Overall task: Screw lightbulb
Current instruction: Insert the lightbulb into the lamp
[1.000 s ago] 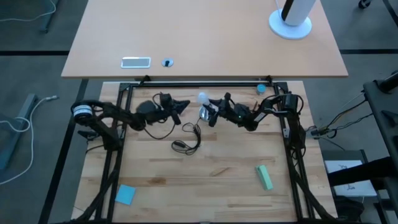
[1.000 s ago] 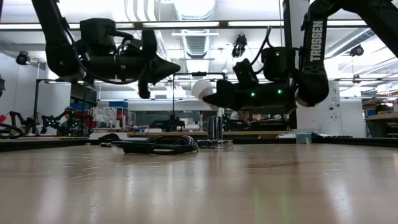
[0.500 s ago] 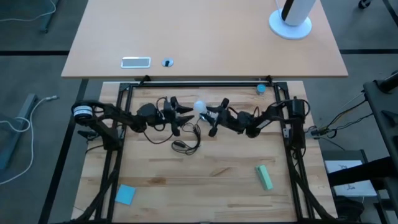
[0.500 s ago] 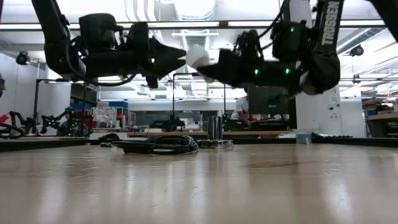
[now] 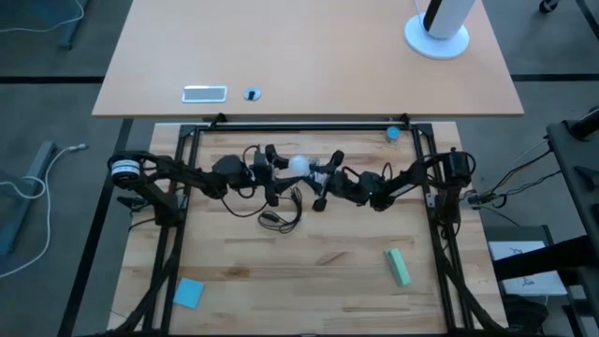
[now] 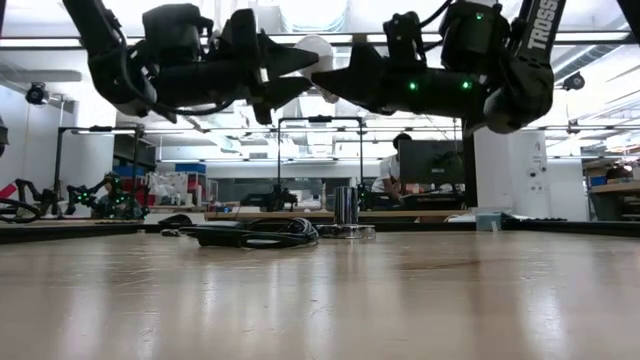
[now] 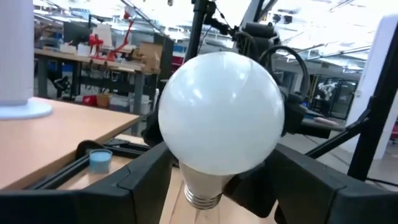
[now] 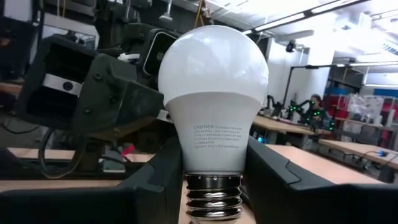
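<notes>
The frosted-white lightbulb (image 5: 299,163) hangs high above the table between my two grippers. My right gripper (image 5: 315,176) is shut on it. The bulb's round end points mostly up, leaning a little toward my left gripper (image 5: 278,172). That gripper is open, with one finger on each side of the globe (image 7: 221,112); I see no touch. Below them the round silver socket (image 6: 346,208) stands on the table, its black cord (image 6: 250,232) coiled beside it. My right gripper pinches the bulb's white neck (image 8: 186,155), just above the grey screw base (image 8: 214,193), between its two fingers. The fingers come in about level from the table's right and lie across the bulb. The bulb is lifted clear, its globe mostly upward.
A small blue cap (image 5: 392,133) sits at the far right by the black frame rail (image 5: 299,125). A green block (image 5: 398,267) lies near right and a blue pad (image 5: 188,292) near left. The desk beyond holds a phone (image 5: 204,93).
My right gripper has carried the bulb up, well above the socket, and a little toward the table's near side. My left gripper has risen, moved toward the bulb and opened; its fingers now flank the globe.
</notes>
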Tool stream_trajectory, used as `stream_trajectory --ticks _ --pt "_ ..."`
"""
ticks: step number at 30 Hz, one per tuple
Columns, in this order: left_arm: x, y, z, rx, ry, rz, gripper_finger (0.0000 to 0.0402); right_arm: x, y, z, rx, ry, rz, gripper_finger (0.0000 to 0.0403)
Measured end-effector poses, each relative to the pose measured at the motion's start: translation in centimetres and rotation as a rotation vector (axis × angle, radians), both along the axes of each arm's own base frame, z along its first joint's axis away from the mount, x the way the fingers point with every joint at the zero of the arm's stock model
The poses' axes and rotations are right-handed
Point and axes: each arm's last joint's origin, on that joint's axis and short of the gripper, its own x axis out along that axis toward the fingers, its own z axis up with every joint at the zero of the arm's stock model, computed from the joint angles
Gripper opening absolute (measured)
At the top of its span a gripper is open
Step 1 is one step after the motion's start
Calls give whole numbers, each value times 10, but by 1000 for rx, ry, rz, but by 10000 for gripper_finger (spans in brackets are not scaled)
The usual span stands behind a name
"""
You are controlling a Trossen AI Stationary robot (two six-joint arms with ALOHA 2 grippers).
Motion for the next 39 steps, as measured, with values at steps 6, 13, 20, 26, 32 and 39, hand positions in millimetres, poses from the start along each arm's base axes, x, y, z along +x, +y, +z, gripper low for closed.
stream_trajectory --ticks 6,13,20,26,32,39 --pt "6 2 3 -15 30 40 227 3 3 0 -15 23 -19 124" --pt "8 2 6 -13 21 50 217 6 2 1 -8 39 -26 129" --pt "6 2 1 -36 38 82 209 7 2 -5 -5 94 -31 154" --pt "5 2 7 -43 -9 80 204 8 4 -21 19 221 -7 184" --pt "5 2 3 -25 15 88 204 8 4 -26 43 293 -51 188" --pt "-2 0 -8 31 162 101 192 -5 5 -19 120 521 -118 186"
